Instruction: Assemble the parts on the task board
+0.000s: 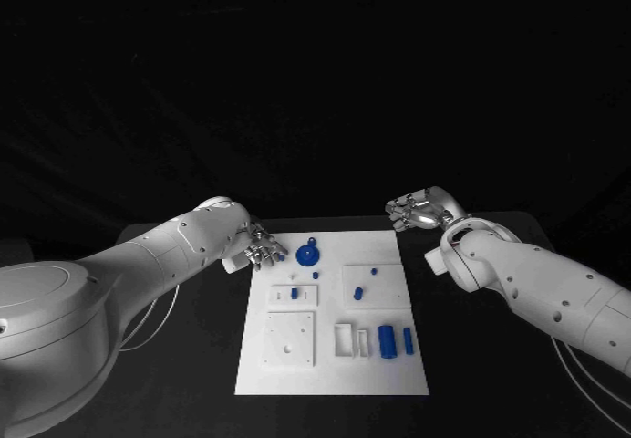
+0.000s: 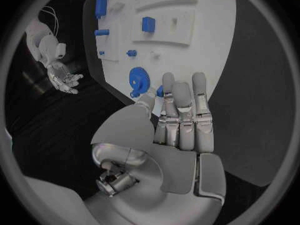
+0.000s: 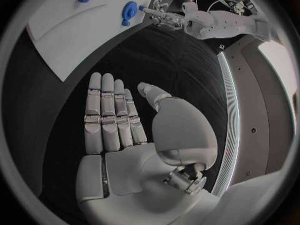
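Now, head view: left hand (image 1: 263, 250) empty, fingers out, at the task board's (image 1: 329, 374) far left corner, near the blue gear (image 1: 308, 255); right hand (image 1: 418, 212) empty, past the far right corner | left wrist view: fingers (image 2: 184, 110) straight, just short of the gear (image 2: 139, 79) | right wrist view: palm (image 3: 134, 160) flat, holding nothing, over black table (image 3: 187, 55) | step: probably reaching for the small blue part beside the gear; next, close fingers round it.

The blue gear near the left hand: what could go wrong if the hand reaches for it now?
1. The blue gear lies flat at the far end of the task board, so the left hand, open beside it, may push it along instead of lifting it.
2. The right hand hangs open off the board, too far away to steady anything.
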`<control>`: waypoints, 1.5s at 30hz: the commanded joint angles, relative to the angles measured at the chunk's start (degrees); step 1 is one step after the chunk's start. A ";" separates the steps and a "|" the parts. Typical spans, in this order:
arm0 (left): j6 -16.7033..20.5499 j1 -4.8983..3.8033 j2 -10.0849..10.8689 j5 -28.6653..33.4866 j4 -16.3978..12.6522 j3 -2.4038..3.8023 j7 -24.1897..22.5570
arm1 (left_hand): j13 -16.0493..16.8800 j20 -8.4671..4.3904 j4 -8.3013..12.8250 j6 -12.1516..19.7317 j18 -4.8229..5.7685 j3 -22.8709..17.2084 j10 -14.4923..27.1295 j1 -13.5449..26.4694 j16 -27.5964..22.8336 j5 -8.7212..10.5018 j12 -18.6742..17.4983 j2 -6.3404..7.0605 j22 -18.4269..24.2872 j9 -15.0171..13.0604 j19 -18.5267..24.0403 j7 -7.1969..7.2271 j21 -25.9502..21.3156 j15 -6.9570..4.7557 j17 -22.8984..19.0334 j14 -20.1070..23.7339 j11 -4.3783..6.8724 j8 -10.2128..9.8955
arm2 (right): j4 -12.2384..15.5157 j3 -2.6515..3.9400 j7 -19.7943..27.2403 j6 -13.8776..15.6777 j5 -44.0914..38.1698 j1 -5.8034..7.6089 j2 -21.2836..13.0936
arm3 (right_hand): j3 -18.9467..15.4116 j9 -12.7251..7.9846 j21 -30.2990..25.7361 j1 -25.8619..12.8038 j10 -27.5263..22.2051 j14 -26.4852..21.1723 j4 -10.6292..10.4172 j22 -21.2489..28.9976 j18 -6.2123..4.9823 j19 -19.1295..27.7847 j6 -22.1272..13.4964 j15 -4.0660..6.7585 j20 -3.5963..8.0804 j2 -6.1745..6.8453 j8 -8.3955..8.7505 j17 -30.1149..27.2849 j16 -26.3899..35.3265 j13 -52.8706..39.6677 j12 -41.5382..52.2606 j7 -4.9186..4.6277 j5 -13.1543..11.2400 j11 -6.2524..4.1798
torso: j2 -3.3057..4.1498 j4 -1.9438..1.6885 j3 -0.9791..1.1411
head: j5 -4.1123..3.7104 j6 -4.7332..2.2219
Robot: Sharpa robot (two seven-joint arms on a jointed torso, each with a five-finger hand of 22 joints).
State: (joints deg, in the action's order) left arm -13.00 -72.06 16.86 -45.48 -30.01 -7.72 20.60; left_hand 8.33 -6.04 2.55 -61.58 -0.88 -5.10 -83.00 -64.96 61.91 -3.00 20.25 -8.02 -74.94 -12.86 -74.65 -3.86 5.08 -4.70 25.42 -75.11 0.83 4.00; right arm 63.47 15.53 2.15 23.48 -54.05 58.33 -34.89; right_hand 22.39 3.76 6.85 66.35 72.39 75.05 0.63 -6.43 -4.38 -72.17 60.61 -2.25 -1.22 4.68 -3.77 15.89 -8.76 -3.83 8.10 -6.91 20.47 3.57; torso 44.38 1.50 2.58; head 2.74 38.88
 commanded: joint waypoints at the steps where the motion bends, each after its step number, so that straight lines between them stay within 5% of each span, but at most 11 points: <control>1: 0.79 0.08 -0.23 0.42 0.00 -0.02 -0.15 | -0.01 -0.18 0.90 -1.25 0.68 -0.65 -0.19 -1.60 0.47 0.18 -0.07 -0.50 -0.69 -0.35 -0.50 0.30 -0.08 -0.33 0.11 -0.14 0.60 0.56 | 0.06 0.04 0.44 0.34 -1.26 0.03 0.09 | 0.27 -0.03 0.44 -0.40 0.05 0.24 -0.16 0.11 -0.02 0.07 0.00 0.04 -0.10 -0.02 0.18 -0.08 0.29 0.10 -0.18 -0.29 0.26 0.19 | 0.00 -0.01 -0.05 | -0.07 0.04; 6: 2.33 0.08 -0.23 0.43 -0.04 -0.02 -0.55 | -0.03 -0.41 3.51 -2.55 0.70 -2.71 -0.24 -4.86 0.61 -0.38 -0.09 -1.57 -1.00 -1.49 -0.84 0.97 0.28 -0.57 0.17 -0.32 0.83 1.81 | 0.06 0.04 0.38 0.20 -1.39 0.03 0.14 | 0.46 -0.02 0.61 -0.31 0.23 0.41 -0.18 0.14 -0.07 -0.09 0.20 0.12 -0.03 -0.18 0.16 -0.05 0.20 0.08 -0.09 -0.22 0.24 0.11 | -0.01 -0.07 -0.01 | -0.08 0.08; 10: 3.73 0.08 -0.16 0.45 -0.24 -0.02 -0.88 | -0.16 -0.62 5.19 -3.53 0.77 -4.19 -0.43 -5.41 0.65 -1.19 -0.17 -1.54 -1.11 -4.36 -0.86 1.84 0.69 -0.81 0.15 -0.52 1.15 5.44 | -0.03 0.04 0.21 -0.27 -1.43 0.03 0.13 | 0.68 -0.03 0.69 -0.41 0.23 0.43 -0.32 0.21 -0.05 -0.09 0.22 0.12 -0.02 -0.25 0.19 -0.05 0.19 0.09 -0.11 -0.21 0.19 0.11 | -0.03 -0.02 -0.04 | -0.09 0.12; 15: 5.95 0.08 0.09 1.16 -0.82 -0.02 -1.13 | -0.56 -0.78 7.13 -2.78 0.88 -7.61 -1.22 -3.93 0.78 -5.45 -0.72 -0.89 -1.17 -10.37 -0.10 2.38 1.29 -1.01 0.43 -0.31 1.24 10.08 | -0.10 0.04 -0.07 -1.26 -1.42 0.03 0.09 | 0.69 -0.04 0.67 -0.67 0.04 0.23 -0.52 0.39 0.02 0.15 0.02 0.03 -0.10 -0.08 0.19 -0.09 0.29 0.10 -0.21 -0.28 0.28 0.21 | -0.13 -0.10 -0.03 | -0.08 0.18; 24: 9.88 0.03 1.93 2.92 -4.07 -0.03 -1.00 | -0.65 -1.05 8.72 -3.88 0.88 -11.03 -2.70 -1.76 1.09 -9.83 -1.43 0.50 -1.16 -13.24 0.20 2.64 3.06 -1.25 0.82 -0.87 1.45 9.91 | 0.04 0.04 -0.27 -1.82 -1.42 0.03 -0.36 | 0.61 -0.03 0.70 -0.70 0.01 0.24 -0.61 0.48 0.02 0.19 0.00 0.02 -0.12 -0.08 0.18 -0.09 0.28 0.08 -0.19 -0.29 0.36 0.22 | -0.23 -0.36 0.03 | 0.19 0.24; 32: 15.30 -1.17 9.08 4.15 -15.61 0.07 0.03 | -0.37 -1.20 9.46 -5.84 0.86 -11.91 -3.53 -0.81 1.24 -13.13 -0.81 2.11 -1.11 -13.61 0.10 3.07 3.96 -1.42 1.00 -1.66 1.78 9.14 | 1.18 0.03 -0.32 -1.97 -1.33 0.03 -1.56 | 0.57 -0.03 0.76 -0.66 -0.03 0.23 -0.66 0.58 0.01 0.20 0.04 0.02 -0.12 -0.10 0.18 -0.09 0.28 0.09 -0.18 -0.27 0.44 0.22 | -0.41 -0.77 0.21 | 0.08 0.51; 34: 16.59 -1.49 10.99 4.41 -18.89 0.06 0.56 | -0.10 -1.19 9.36 -7.36 0.88 -11.90 -3.77 -0.78 0.86 -13.15 -0.70 2.53 -1.09 -13.93 0.15 3.23 4.17 -1.44 0.85 -1.96 1.80 7.29 | 1.41 0.03 -0.34 -2.00 -1.33 0.03 -1.89 | 0.54 -0.02 0.78 -0.65 -0.04 0.23 -0.68 0.64 0.01 0.23 0.07 0.02 -0.13 -0.07 0.18 -0.09 0.28 0.09 -0.17 -0.27 0.40 0.22 | -0.51 -0.97 0.27 | 0.17 0.72; 35: 17.13 -1.62 11.81 4.52 -20.32 0.04 0.79 | 0.26 -1.21 9.05 -9.24 0.88 -11.99 -3.68 -1.02 0.32 -13.22 -0.47 2.80 -1.02 -14.23 0.23 3.23 4.50 -1.48 0.72 -2.33 1.78 3.69 | 1.49 0.03 -0.35 -1.98 -1.33 0.03 -2.03 | 0.53 -0.02 0.78 -0.65 -0.04 0.23 -0.69 0.64 0.01 0.22 0.07 0.02 -0.13 -0.07 0.17 -0.09 0.28 0.09 -0.17 -0.26 0.40 0.22 | -0.57 -1.10 0.30 | 0.15 0.82; 41: 19.53 -2.18 17.00 5.66 -29.66 -0.29 2.29 | 0.56 -1.20 9.02 -10.75 0.83 -11.75 -3.82 -0.80 0.40 -13.38 0.50 3.21 -1.02 -15.25 -0.02 3.43 5.03 -1.46 1.00 -3.23 1.98 1.61 | 1.60 0.02 -0.45 -1.91 -1.32 0.04 -2.75 | 0.44 -0.02 0.88 -0.71 0.01 0.24 -0.84 0.74 -0.01 0.16 0.13 0.02 -0.12 -0.02 0.17 -0.10 0.28 0.08 -0.13 -0.24 0.44 0.21 | -0.85 -1.62 0.46 | 0.11 1.27; 45: 20.65 -2.30 20.18 6.21 -35.80 -1.31 3.42 | 0.88 -1.48 9.36 -11.78 0.85 -11.76 -3.87 -0.49 0.49 -13.73 1.77 3.37 -1.10 -15.55 -0.61 3.60 5.85 -1.75 1.27 -4.23 2.21 0.33 | 1.39 0.02 -0.53 -1.95 -1.30 0.05 -3.05 | 0.36 -0.02 0.91 -0.73 0.01 0.23 -0.95 0.82 -0.01 0.16 0.14 0.01 -0.14 0.06 0.17 -0.12 0.29 0.08 -0.11 -0.23 0.46 0.21 | -1.05 -1.87 0.50 | 0.01 1.51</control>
State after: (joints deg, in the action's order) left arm 4.92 -74.32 36.68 -40.75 -64.47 -8.88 22.44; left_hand 9.14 -7.49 11.65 -66.25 -0.88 -16.89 -84.14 -65.67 62.53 -16.48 21.86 -5.13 -74.91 -20.68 -75.05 -5.31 10.81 -6.44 26.67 -78.94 2.58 4.60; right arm 64.91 15.52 1.71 22.12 -55.00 58.35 -37.85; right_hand 22.78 3.76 7.52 66.31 72.39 75.04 0.07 -5.68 -4.39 -72.17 60.61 -2.25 -1.22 4.72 -3.77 15.85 -8.76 -3.80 8.10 -6.90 20.70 3.58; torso 43.54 -0.08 3.02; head 2.82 40.19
